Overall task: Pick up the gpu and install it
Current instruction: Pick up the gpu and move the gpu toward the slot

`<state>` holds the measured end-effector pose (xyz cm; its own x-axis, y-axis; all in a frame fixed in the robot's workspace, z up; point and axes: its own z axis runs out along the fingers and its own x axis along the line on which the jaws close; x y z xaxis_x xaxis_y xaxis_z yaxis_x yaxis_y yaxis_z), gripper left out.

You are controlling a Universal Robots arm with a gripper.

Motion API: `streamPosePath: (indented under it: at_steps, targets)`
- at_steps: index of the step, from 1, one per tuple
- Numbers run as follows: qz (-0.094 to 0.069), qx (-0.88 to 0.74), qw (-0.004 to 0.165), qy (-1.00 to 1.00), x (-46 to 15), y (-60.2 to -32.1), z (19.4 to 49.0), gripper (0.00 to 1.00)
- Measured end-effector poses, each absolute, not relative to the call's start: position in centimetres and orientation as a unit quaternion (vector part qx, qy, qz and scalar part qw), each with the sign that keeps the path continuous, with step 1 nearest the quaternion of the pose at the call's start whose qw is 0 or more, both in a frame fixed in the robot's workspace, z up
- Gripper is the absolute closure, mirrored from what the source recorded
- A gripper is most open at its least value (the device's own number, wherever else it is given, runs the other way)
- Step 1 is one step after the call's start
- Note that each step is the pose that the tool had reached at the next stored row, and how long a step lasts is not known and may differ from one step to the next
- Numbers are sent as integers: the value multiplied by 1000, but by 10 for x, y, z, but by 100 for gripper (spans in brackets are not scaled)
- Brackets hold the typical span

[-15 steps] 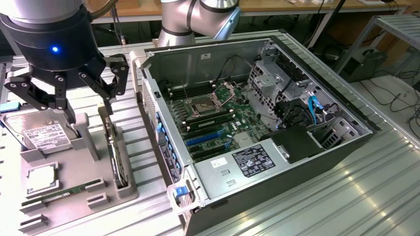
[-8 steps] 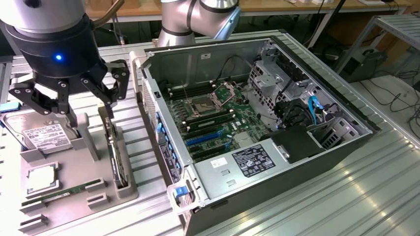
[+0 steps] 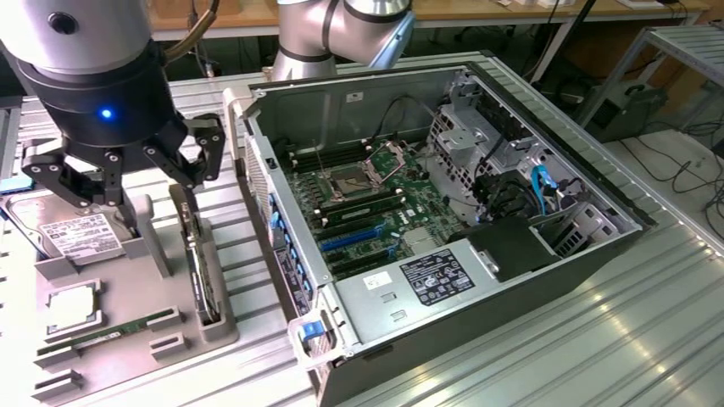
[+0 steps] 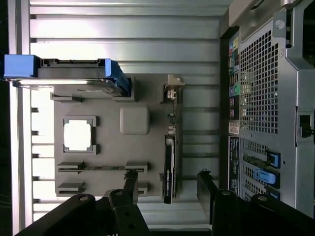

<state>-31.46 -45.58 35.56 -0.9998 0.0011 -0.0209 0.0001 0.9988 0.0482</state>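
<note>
The gpu (image 3: pixel 199 264) stood on its long edge in a slot of the grey tray (image 3: pixel 136 297), along the tray's side nearest the case (image 3: pixel 588 254). From above, in the wrist view, the gpu (image 4: pixel 169 167) showed edge-on as a thin strip. One half was thick and dark. The other half was slimmer and ended in a pale metal bracket (image 4: pixel 173 87) at the tray's far end.

The tool (image 3: pixel 125 182) hung over the tray with its jaws spread wide and nothing between them. In the wrist view the tool (image 4: pixel 167 174) straddled the card's dark end, one black finger (image 4: pixel 130 183) over the tray and the other finger (image 4: pixel 206 184) off the tray's edge, toward the case. Neither finger touched the card.

Elsewhere in the tray lay a hard drive (image 3: pixel 74 233) with a white label, at the end nearest the bracket. A cpu (image 3: pixel 70 309) sat near the tray's middle, and a ram stick (image 3: pixel 108 335) lay in a slot toward the opposite end.

The tray rested on a ribbed metal table (image 3: pixel 633 339). The case lay open just beside the tray, its motherboard (image 3: pixel 374 208) facing up.
</note>
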Motion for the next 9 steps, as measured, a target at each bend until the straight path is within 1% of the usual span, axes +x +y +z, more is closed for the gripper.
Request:
streamPosePath:
  at_steps: [9]
  targets:
    - [24, 0, 10, 1000, -313, -459, 339, 40]
